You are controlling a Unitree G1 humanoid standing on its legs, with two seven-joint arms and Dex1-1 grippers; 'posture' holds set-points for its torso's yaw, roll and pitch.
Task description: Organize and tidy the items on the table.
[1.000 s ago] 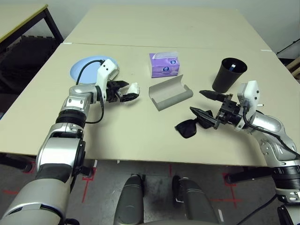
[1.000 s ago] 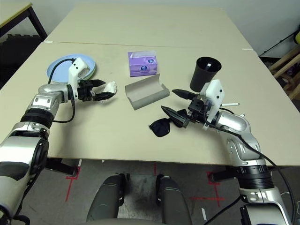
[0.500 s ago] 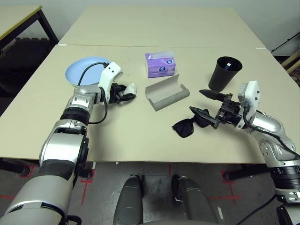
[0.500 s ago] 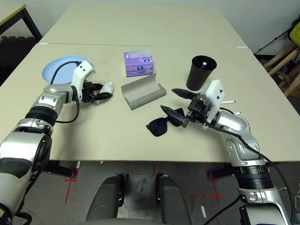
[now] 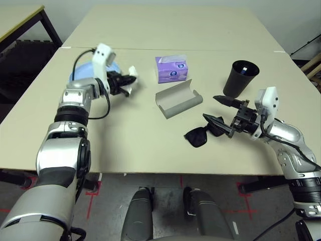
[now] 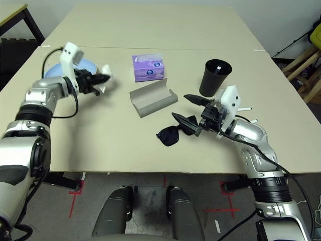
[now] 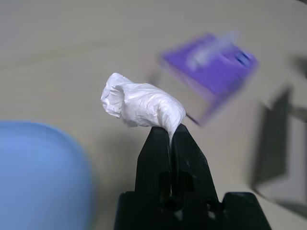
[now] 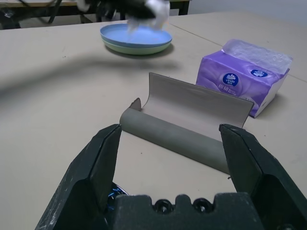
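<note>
Since a second ago the left gripper [image 5: 126, 84] has closed on the crumpled white tissue [image 7: 140, 105] and lifted it off the large beige table [image 5: 150, 145] — its black fingers, which then stood spread around the wad on the tabletop, are now pinched flat together with the paper caught at their tips. The tissue hangs in the air just beside the stacked round plates, light blue on pale green [image 8: 136, 38], on the side toward the purple tissue box [image 5: 173, 69].

What the coming move turns on, as I judge it, is that short gap — the plates lie back toward the robot's left from the fingertips, near enough that a small swing of the wrist would bring the wad over the blue dish. Nothing stands between them. The left arm is plainly the nearer one for that side of the table.

The right gripper [image 5: 219, 110] has not moved; its fingers stand wide apart and hold nothing. The black sunglasses [image 5: 201, 134] lie at its lower finger, whether touching I cannot tell. Past its fingers lies the grey oblong glasses case [image 8: 187, 120], opened like a trough, its long axis running crosswise to the gripper's line. The black cup [image 5: 240, 78] stands upright near the right wrist, and a thin white pen [image 6: 244, 110] pokes out from behind that hand. The near strip of table is bare, with room to work.
</note>
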